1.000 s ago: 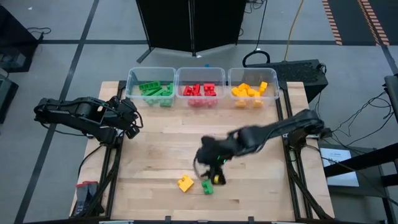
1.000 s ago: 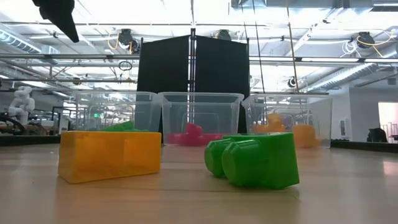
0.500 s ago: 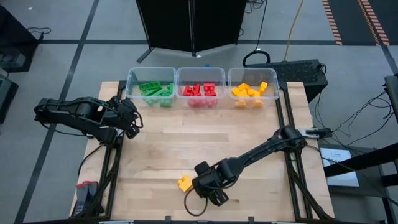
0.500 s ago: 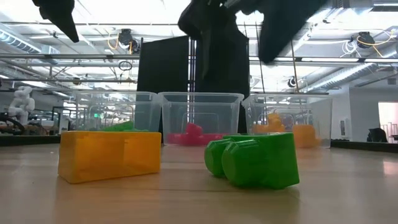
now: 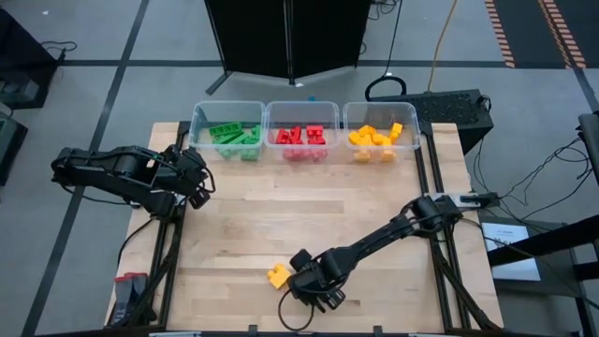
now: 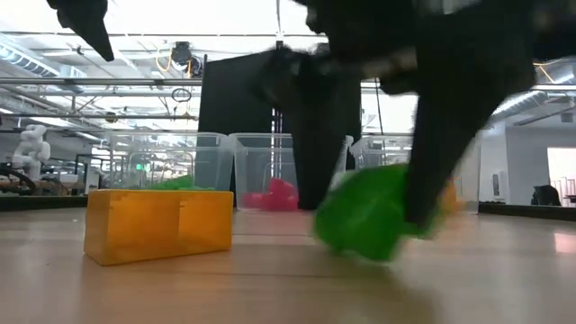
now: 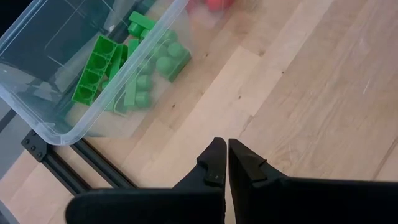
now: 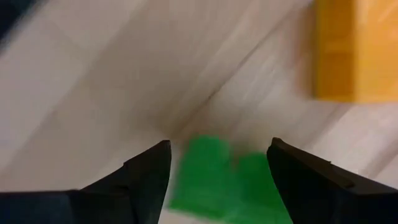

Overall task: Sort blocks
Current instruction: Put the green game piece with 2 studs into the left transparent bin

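2 blocks lie loose near the front edge of the tabletop (image 5: 234, 234): a green block (image 6: 364, 211) and, just beside it, a yellow block (image 6: 158, 223). We see the right hand (image 8: 219, 163) down over the green one with its fingers spread wide, 1 on each side, not yet pinching it. In the low view the green block looks tipped off its flat face, though we cannot tell whether a finger touches it.

We judge it a light, stiff, hollow plastic piece with smooth, slick walls, so it will skid or roll rather than deform if pushed from 1 side only. The best hold is across 2 flat parallel walls, low and centred, not over the rounded studs.

Sorted blocks fill 3 bins at the far edge: the green bin (image 5: 227, 120), the red bin (image 5: 301, 119) and the yellow bin (image 5: 381, 120). The left hand (image 7: 222, 160) waits closed and empty, near the green bin.
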### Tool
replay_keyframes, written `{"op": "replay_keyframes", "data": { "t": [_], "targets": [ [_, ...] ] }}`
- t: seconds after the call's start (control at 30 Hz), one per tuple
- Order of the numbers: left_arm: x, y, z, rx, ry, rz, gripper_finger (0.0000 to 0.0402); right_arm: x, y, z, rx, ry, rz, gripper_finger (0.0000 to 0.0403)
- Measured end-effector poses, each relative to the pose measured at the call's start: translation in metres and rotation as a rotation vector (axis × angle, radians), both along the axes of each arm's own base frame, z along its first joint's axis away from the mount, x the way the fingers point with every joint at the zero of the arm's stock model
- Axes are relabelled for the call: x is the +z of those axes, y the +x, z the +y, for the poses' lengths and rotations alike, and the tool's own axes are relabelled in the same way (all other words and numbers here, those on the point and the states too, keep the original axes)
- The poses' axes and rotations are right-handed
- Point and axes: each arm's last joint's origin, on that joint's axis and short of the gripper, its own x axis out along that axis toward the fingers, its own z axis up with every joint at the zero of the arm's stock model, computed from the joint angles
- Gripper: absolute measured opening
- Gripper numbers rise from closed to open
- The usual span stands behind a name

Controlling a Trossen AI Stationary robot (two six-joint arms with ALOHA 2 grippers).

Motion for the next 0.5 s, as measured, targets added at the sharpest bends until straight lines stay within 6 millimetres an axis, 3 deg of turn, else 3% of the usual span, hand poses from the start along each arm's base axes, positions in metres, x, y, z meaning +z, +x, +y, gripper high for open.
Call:
{"op": "replay_keyframes", "data": {
  "t": [0.13,0.33,0.43,0.5],
  "targets": [
    [0.0,0.0,0.0,0.0,-0.001,0.0,0.0,-0.018,0.001,0.0,-0.022,-0.044,0.035,0.0258],
    [0.0,0.0,0.0,-0.002,-0.005,0.001,0.0,-0.019,0.003,-0.01,-0.118,-0.055,0.07,0.0258],
    [0.0,0.0,0.0,-0.009,-0.002,0.006,0.0,-0.005,0.002,-0.016,-0.169,-0.05,0.055,0.0258],
    [0.0,0.0,0.0,-0.009,-0.002,0.005,0.0,0.015,0.001,-0.02,-0.183,-0.025,0.006,0.0258]
  ]
}}
